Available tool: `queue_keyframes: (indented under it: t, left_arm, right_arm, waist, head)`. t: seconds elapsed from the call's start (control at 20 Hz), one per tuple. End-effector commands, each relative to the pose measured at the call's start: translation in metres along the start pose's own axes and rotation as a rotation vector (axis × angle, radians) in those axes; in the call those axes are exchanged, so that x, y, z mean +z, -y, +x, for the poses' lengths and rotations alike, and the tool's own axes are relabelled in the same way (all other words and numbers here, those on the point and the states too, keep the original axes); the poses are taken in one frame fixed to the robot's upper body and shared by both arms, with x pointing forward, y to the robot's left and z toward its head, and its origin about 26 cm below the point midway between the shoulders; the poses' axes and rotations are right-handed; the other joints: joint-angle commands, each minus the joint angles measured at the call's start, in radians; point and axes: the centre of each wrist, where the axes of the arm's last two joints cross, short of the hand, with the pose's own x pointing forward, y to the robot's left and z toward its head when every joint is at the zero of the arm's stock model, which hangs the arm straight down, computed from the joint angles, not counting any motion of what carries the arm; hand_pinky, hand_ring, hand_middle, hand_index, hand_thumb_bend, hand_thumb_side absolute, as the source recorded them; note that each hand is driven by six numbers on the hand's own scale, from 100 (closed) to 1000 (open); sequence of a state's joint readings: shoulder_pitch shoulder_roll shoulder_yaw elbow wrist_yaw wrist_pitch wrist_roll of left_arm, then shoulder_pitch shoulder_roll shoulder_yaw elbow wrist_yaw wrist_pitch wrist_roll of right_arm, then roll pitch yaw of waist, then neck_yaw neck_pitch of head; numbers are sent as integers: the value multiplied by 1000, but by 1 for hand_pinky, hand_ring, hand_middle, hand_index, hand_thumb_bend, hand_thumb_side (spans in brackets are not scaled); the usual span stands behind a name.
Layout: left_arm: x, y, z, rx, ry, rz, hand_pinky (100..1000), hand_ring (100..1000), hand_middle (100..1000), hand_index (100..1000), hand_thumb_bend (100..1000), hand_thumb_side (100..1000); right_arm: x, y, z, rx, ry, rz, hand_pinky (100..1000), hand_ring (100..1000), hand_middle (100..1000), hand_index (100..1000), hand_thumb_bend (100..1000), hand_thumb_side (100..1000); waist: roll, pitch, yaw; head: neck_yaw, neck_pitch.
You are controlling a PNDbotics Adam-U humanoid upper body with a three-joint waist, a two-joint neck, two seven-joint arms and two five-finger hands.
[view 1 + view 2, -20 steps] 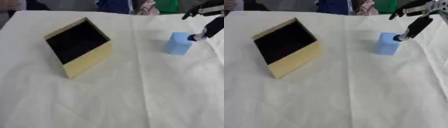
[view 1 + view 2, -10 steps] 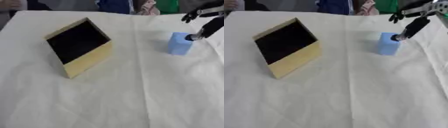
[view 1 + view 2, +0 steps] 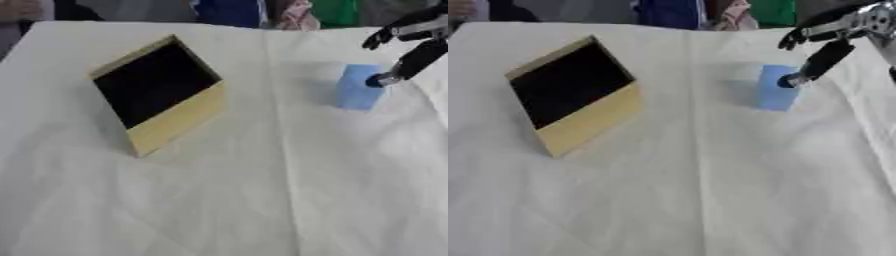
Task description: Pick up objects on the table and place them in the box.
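Note:
A light blue block [image 3: 358, 87] stands upright on the white cloth at the right. My right hand [image 3: 826, 40] comes in from the upper right, its fingers spread; one black finger [image 3: 819, 63] points down and its tip is in front of the block's upper right part. Nothing is gripped. A tan box [image 3: 158, 94] with a black inside stands tilted at the left centre, its opening facing up and toward me. My left hand shows in no view.
The table is covered with a white wrinkled cloth [image 3: 262, 190]. People in dark, blue and green clothing stand along the far edge [image 3: 236, 10].
The right hand has hardly moved; its finger has shifted a little from the block's right edge to in front of the block. The block and the box stand where they were.

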State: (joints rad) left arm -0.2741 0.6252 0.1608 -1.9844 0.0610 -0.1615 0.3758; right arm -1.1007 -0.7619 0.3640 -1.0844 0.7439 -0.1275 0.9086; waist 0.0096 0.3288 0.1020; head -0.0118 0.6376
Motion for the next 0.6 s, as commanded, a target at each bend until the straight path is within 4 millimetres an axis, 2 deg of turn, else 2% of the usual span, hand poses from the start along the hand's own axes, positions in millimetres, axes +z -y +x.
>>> queue_keyframes:
  t: [0.05, 0.6]
  left_arm:
    - [-8, -4, 8, -21, 43, -7, 672, 608, 626, 868, 100, 878]
    - [-8, -4, 7, -23, 43, -7, 672, 606, 625, 869, 100, 872]
  right_arm:
    - [8, 10, -7, 4, -26, -24, 995, 993, 929, 1000, 396, 632]
    - [2, 8, -12, -5, -54, -5, 1000, 999, 953, 1000, 379, 579]
  waist:
    - [1, -13, 1]
    - [2, 9, 5]
  head:
    - [-2, -12]
    - [-2, -23]
